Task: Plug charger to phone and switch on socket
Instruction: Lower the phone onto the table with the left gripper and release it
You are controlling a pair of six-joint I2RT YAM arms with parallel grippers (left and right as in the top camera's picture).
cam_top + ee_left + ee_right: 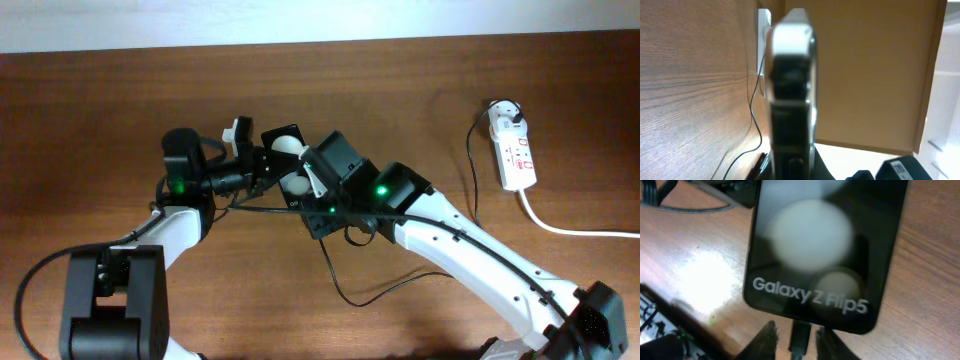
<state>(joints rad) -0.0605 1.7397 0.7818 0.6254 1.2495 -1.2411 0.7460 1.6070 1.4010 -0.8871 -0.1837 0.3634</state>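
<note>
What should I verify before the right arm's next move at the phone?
1. Position of the charger connector between the fingers of the right gripper: ok.
2. Connector lined up with the lettered end of the phone: ok, it meets that edge.
3. Connector fully seated: cannot tell.
4. Phone steadied by the left gripper: ok, it grips the phone.
5. The round plug sitting in the socket: ok.
6. Socket switched on: cannot tell, too small in the overhead view.
</note>
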